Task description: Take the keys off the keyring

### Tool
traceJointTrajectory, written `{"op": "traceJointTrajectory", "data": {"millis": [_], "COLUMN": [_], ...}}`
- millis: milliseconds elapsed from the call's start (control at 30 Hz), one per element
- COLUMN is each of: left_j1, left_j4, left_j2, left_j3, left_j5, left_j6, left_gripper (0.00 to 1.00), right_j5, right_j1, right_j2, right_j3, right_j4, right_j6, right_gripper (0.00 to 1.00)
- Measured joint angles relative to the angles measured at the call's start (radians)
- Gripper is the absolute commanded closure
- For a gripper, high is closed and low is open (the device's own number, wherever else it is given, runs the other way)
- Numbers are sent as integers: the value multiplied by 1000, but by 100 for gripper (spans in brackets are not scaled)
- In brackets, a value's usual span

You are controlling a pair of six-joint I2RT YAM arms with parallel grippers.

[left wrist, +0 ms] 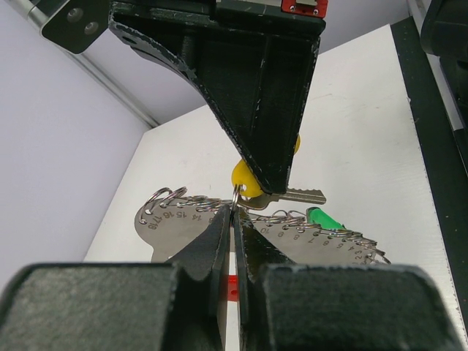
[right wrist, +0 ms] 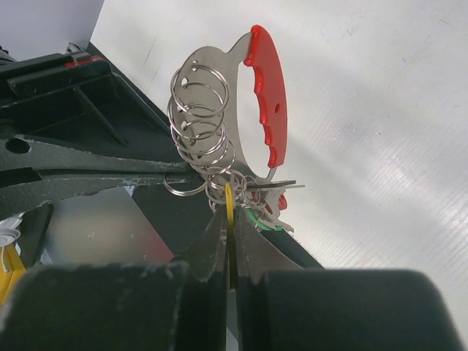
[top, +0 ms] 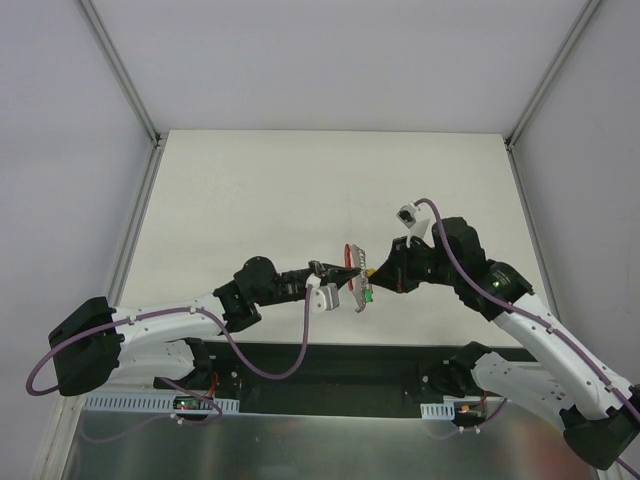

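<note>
the yellow key (left wrist: 243,179) sits half hidden behind the right end effector (left wrist: 269,175); overhead the keys (top: 362,288) merge, too small to separate.

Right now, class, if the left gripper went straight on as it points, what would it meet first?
Probably the yellow-headed key pinched in the right gripper, just ahead of the left gripper; depth unclear.

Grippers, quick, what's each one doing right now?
Left gripper: closed, pinching the keyring at the numbered plate.
Right gripper: closed on the yellow key.
</note>
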Motion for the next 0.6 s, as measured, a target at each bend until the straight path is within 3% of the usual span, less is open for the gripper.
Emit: {"op": "traceJointTrajectory", "data": {"millis": [600], "left_j1": [0], "left_j4": [6], "left_j2": [10], "left_j3": [0], "left_j5": [-79], "left_j6": [2], "left_gripper": [100], "right_j5": [-30], "right_j1": [-2], "right_j2": [-59], "right_j3": [-26], "right_j4": [28], "right_j6": [18], "right_gripper": [99]}}
